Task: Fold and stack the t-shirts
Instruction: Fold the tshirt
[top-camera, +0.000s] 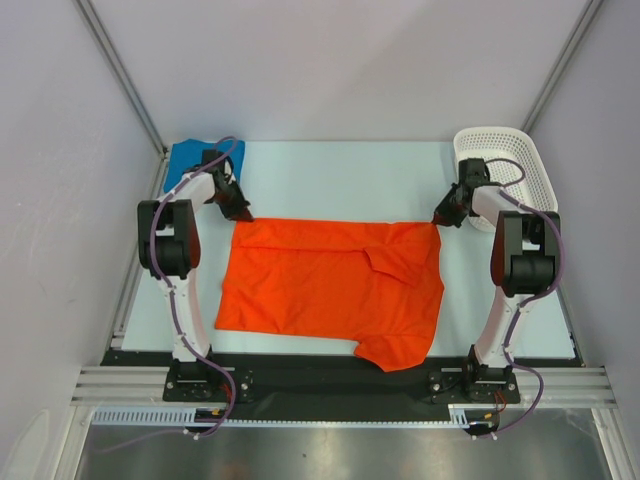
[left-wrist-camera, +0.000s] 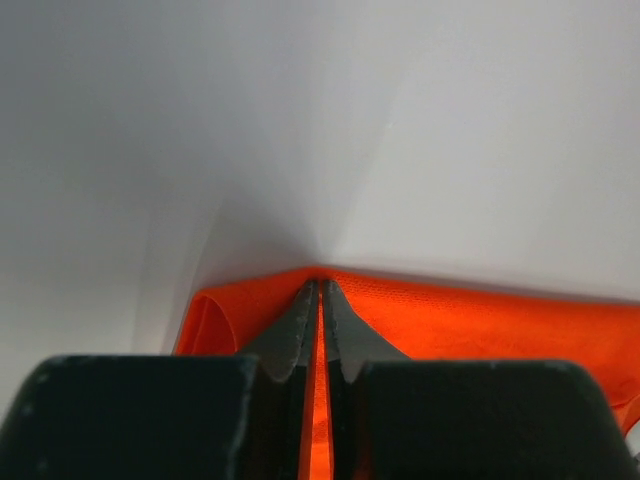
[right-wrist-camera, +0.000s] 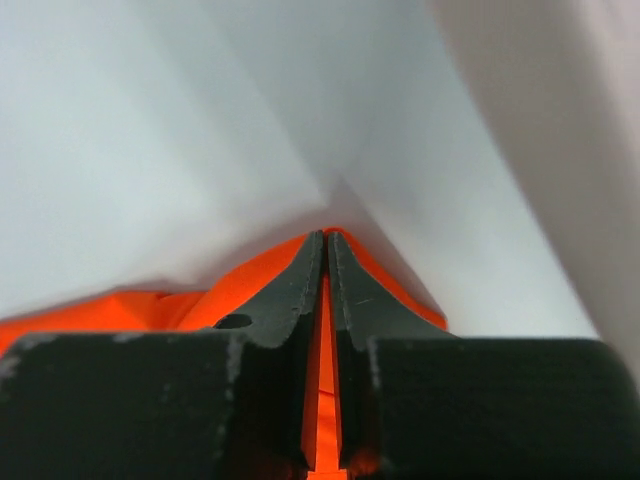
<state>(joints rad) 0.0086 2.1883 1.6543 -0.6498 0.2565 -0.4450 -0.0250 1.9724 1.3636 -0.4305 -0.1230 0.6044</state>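
Pale, matte counter (top-camera: 330, 170) fills the walled cell. Nearest the arm bases, the orange-red t-shirt (top-camera: 320, 285) lies partly folded across its middle, one short sleeve lapping over the near edge onto the dark strip (top-camera: 300, 375) toward the right arm's base. Farther in, the other sleeve is turned over onto the shirt's body on the right side (part of the first fold). At the shirt's far edge each arm reaches one corner: the left tool (top-camera: 240, 212) is clamped on the far-left corner and the right tool (top-camera: 440, 218) on the far-right corner. Both wrist views show a thin strip of orange cloth pinched between nearly meeting fingers (left-wrist-camera: 290, 330). Holding the two corners at once, well apart, seems meant to keep that edge straight, so it lies flat where it is rather than bunching. By my reading the first fold is already made and is being straightened. Beyond the tools, the blue t-shirt (top-camera: 190, 158) sits neatly folded at the far-left corner, already done, and a white basket (top-camera: 520, 150) stands at the far-right corner.
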